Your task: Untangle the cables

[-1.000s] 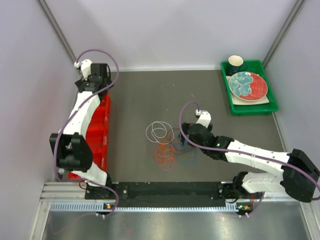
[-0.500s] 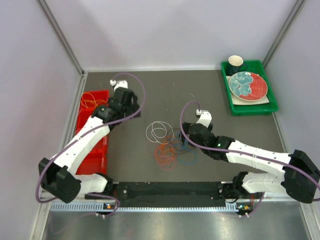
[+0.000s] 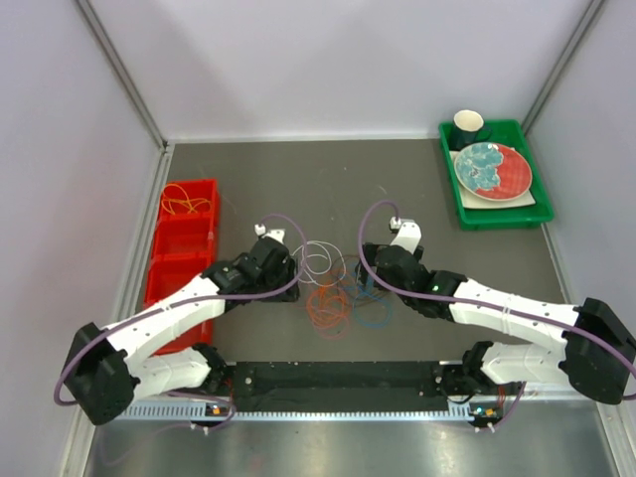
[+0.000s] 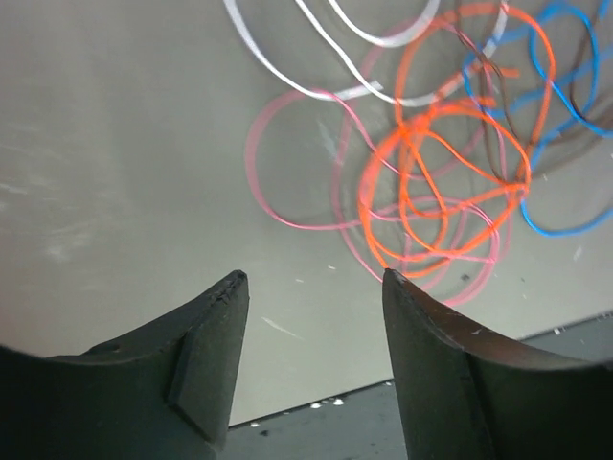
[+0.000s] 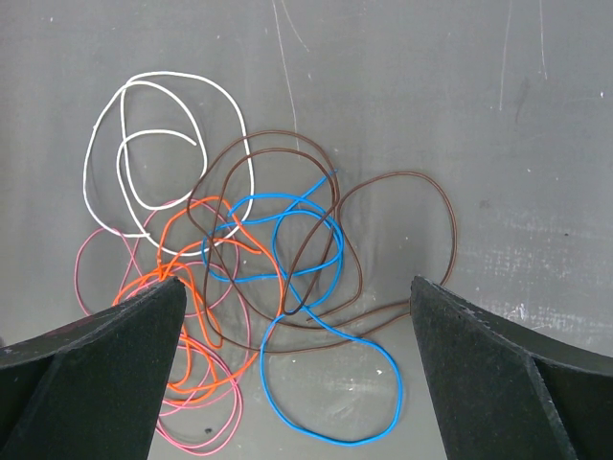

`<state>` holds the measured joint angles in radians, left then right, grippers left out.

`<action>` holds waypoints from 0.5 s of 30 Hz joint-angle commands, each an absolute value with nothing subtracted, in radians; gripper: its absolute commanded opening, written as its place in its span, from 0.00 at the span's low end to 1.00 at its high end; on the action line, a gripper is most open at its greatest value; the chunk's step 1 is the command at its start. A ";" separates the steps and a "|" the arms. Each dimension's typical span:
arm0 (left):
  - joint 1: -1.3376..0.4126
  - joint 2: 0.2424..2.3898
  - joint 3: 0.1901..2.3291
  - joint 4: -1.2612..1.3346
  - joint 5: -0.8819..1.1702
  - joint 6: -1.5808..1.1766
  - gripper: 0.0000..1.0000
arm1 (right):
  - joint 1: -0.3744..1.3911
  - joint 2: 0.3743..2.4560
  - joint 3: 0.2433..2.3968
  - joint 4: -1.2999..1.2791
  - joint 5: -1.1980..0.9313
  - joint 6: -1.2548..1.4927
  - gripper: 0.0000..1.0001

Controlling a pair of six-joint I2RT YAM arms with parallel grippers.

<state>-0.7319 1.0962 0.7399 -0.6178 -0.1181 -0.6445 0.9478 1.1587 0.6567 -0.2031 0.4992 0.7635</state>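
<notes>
A tangle of thin wire cables (image 3: 338, 288) lies mid-way across the dark grey table (image 3: 298, 189), with a white loop (image 5: 88, 177) at its far-left edge, an orange coil (image 4: 426, 120) and a pink coil (image 4: 249, 161) overlapping on the near side, and a blue loop (image 5: 326, 443) and a dark brown loop (image 5: 450, 225) crossing on the right. The left gripper (image 4: 311, 278) hangs just left of the heap, jaws spread wide with nothing between them, and the right gripper (image 5: 297, 287) hovers over its right side, likewise wide open and empty. An orange-yellow coil (image 3: 184, 204) sits well apart in the far compartment of a red plastic bin (image 3: 164, 238)
</notes>
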 commanded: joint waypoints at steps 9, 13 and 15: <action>-0.868 1.249 0.657 -0.308 -0.130 -0.847 0.50 | 0.946 1.137 0.680 -0.204 0.505 0.779 0.99; -0.873 1.284 0.667 -0.322 -0.184 -0.850 0.47 | 0.946 1.140 0.680 -0.202 0.505 0.781 0.99; -0.873 1.287 0.670 -0.327 -0.213 -0.851 0.46 | 0.946 1.141 0.681 -0.202 0.502 0.779 0.99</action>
